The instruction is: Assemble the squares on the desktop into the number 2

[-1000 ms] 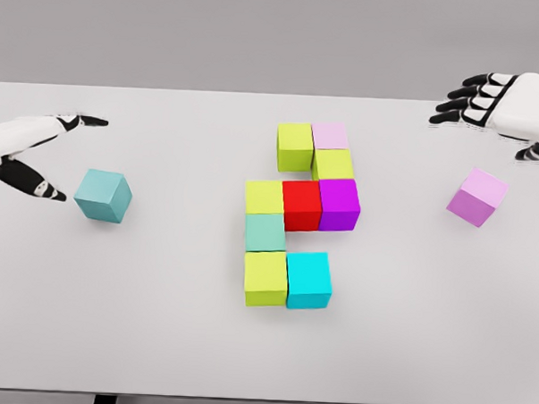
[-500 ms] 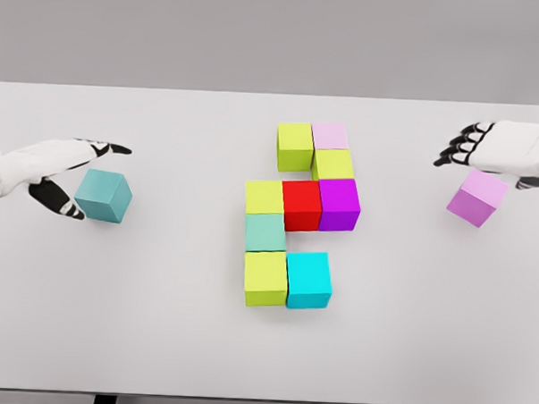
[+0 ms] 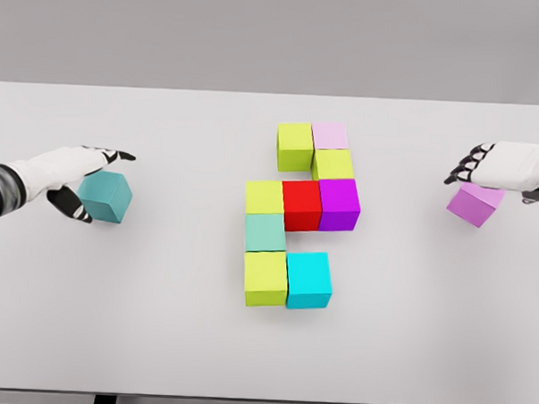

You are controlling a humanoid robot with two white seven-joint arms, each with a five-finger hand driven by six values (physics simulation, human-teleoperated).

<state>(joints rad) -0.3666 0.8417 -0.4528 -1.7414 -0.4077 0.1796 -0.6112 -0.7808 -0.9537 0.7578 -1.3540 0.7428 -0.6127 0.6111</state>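
Table top (image 3: 157,322): smooth matt white, no grain, no glare. Cubes: flat matt solid colour, plastic-like, sharp clean edges, e.g. red cube (image 3: 301,204), cyan cube (image 3: 308,280), teal cube (image 3: 106,197), lilac cube (image 3: 475,204). Left hand (image 3: 74,171), right hand (image 3: 508,166): smooth white hard-shell look, slight sheen; black finger joints, matt.

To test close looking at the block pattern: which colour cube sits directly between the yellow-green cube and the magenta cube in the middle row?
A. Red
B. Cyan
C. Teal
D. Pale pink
A: the red cube touches the yellow-green cube and magenta cube.
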